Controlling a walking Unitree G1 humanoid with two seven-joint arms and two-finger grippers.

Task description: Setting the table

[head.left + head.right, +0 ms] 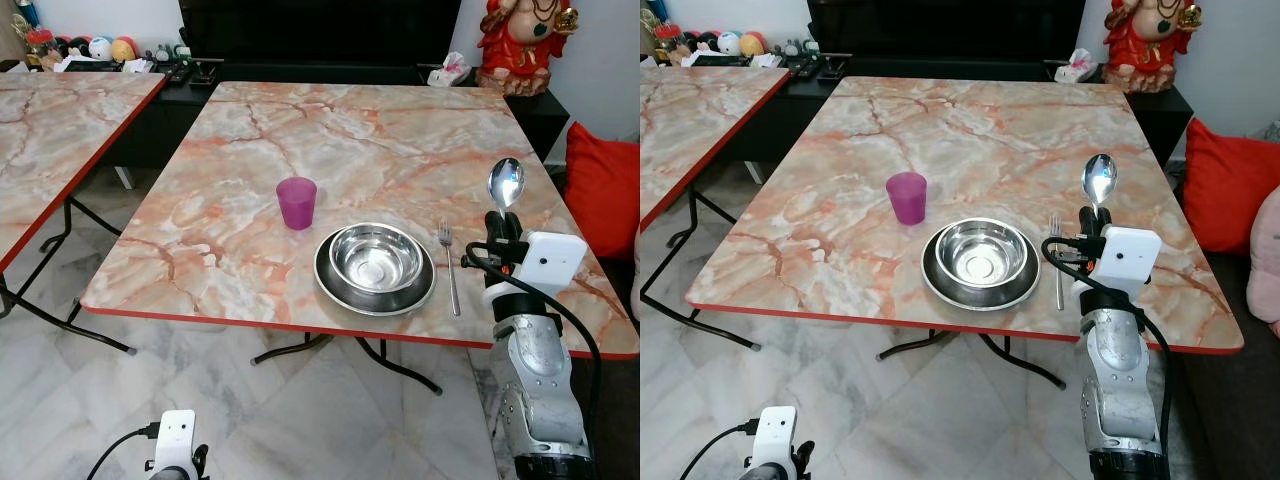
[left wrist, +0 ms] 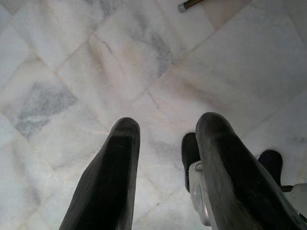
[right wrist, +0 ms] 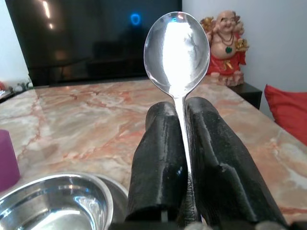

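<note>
The spoon (image 3: 177, 52) had its handle visible between the right gripper (image 3: 184, 158)'s closed black fingers (image 3: 160, 163). Beside the spoon, the steel bowl (image 3: 53, 201) was cut off by the picture's edge, as was the purple cup (image 3: 7, 160) beyond it.

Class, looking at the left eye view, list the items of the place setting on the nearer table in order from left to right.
Purple cup → steel bowl on its plate → fork → spoon, held upright in the right hand.
</note>
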